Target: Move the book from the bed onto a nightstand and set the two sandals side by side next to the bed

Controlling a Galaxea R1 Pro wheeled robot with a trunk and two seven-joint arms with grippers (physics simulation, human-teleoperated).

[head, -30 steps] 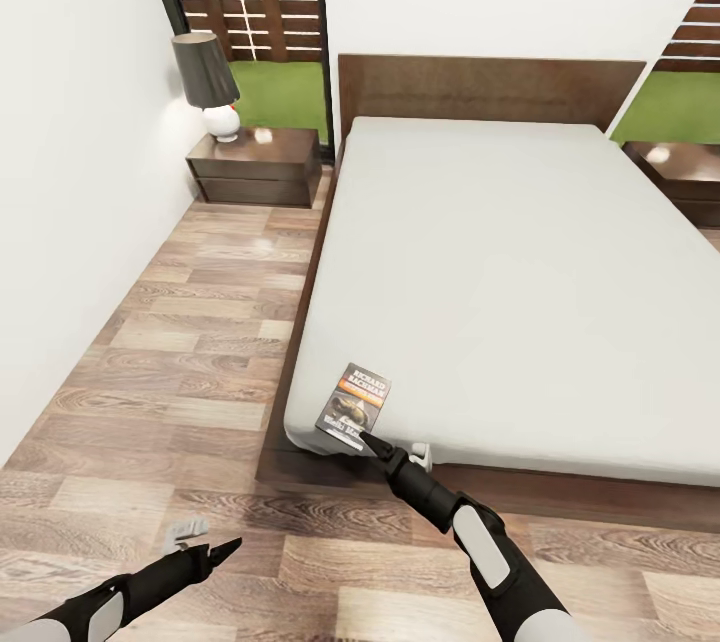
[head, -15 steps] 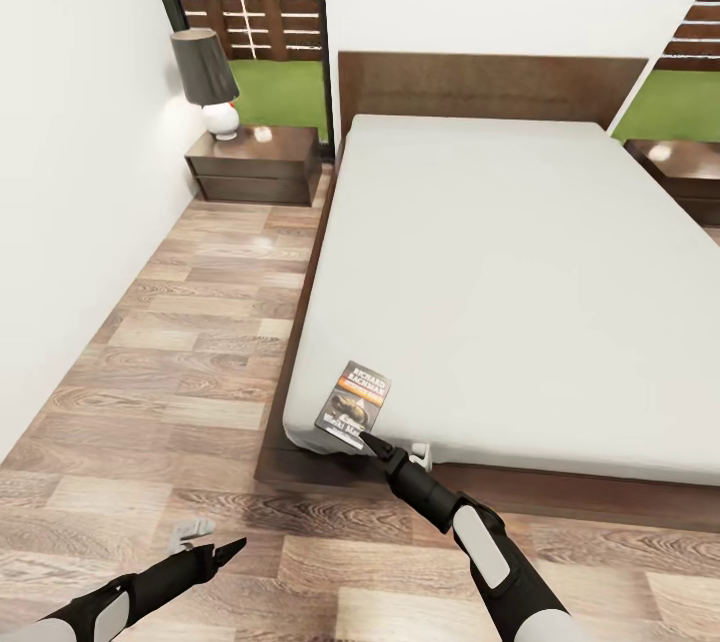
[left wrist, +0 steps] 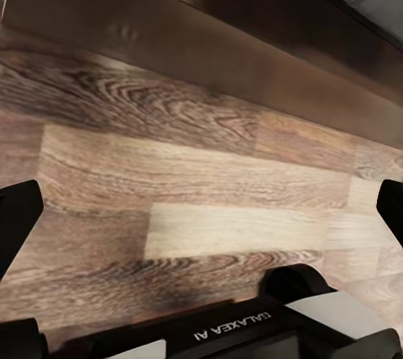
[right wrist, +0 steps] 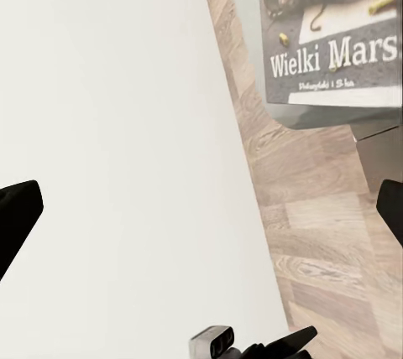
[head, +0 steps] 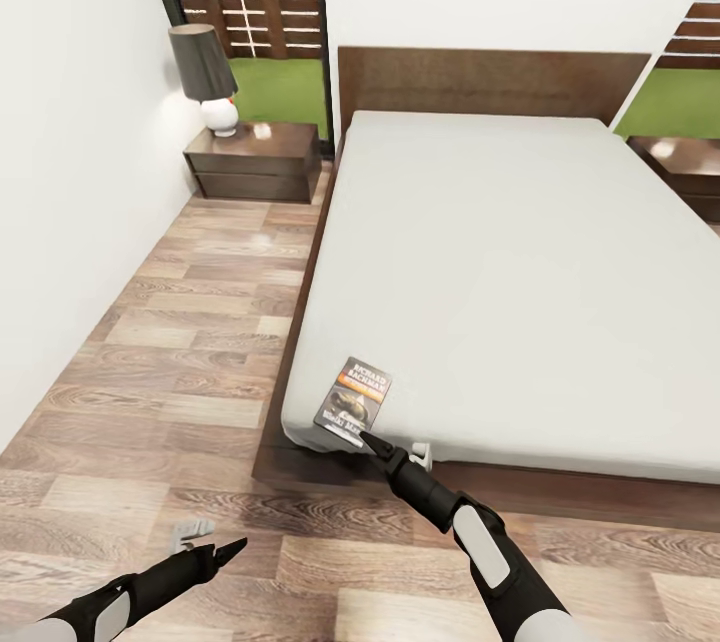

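Two arms show in the head view, and between the earlier pictures and this one almost nothing on the bed has changed: the whole scene has slid up slightly, which points to the camera tilting rather than the things moving. The book [head: 353,401] lies flat on the grey mattress of the bed [head: 500,262], right at the mattress's near left corner, its lower edge close to the rim. The right gripper [head: 392,448] sits at that same corner, one dark finger tip resting at or just over the book's near edge and the pale wrist camera beside the mattress rim; its fingers [right wrist: 18,212] are spread wide apart in the right wrist view, with the book's cover above them and nothing clamped between. The left gripper [head: 205,544] hangs low over the wood floor [head: 180,362] near the bed's foot, its fingers [left wrist: 17,216] likewise parted and empty. The nightstand [head: 252,160] with a lamp [head: 208,74] stands at the bed's far left corner by the headboard, well apart from the book. Because the hand has held its place, the grasp seems about to begin but not made; the book has yet to be pinched and lifted, and carrying it will call for a move along the bed's left side.
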